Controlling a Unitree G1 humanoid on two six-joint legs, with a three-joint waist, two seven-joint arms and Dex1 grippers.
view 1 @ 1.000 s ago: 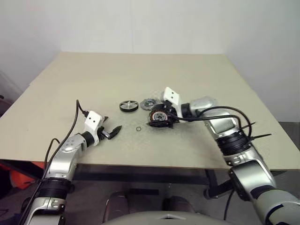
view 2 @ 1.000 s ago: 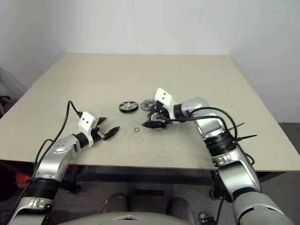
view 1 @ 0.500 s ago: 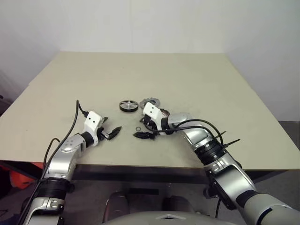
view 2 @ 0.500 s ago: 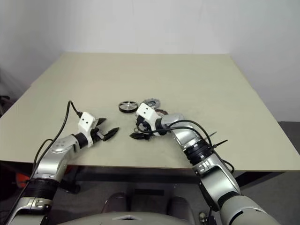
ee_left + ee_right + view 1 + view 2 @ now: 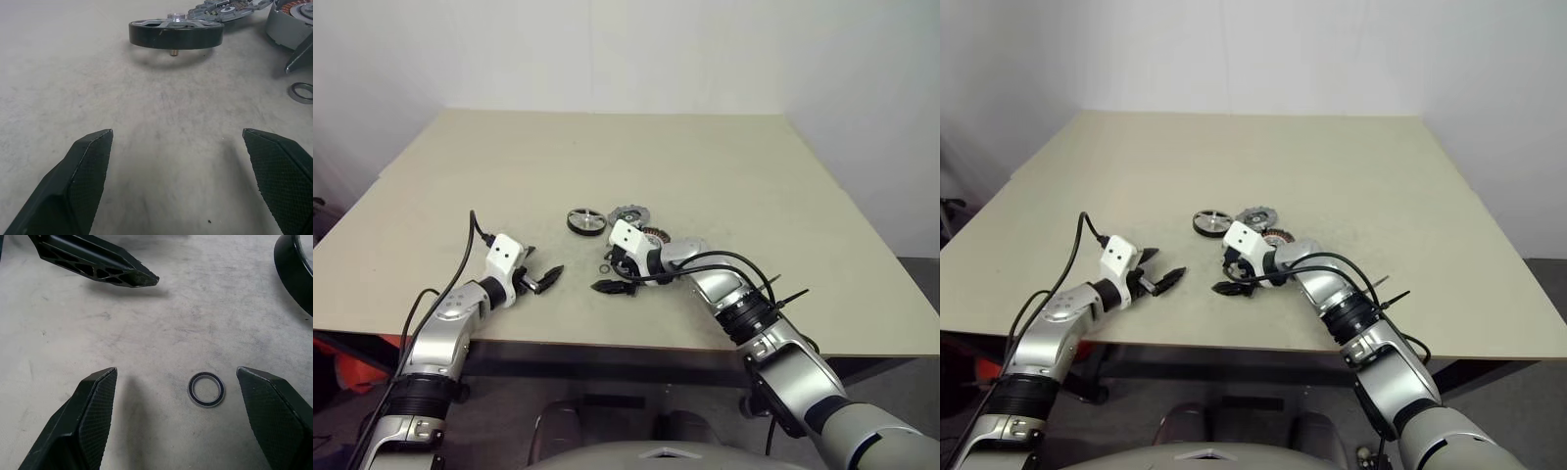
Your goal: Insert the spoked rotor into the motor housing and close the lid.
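Swung leftward and down since earlier, the right end effector point(image 5: 610, 287) hangs open and empty, the spoked rotor point(image 5: 586, 220) just beyond it.

Small ring point(image 5: 206, 389) lies between spread end effector point(image 5: 183, 401) fingers.

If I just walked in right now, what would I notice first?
Probably the right gripper hanging open over a tiny ring in the middle of the table. Just behind it sit the black-rimmed spoked rotor, the lid and the motor housing with its copper windings.
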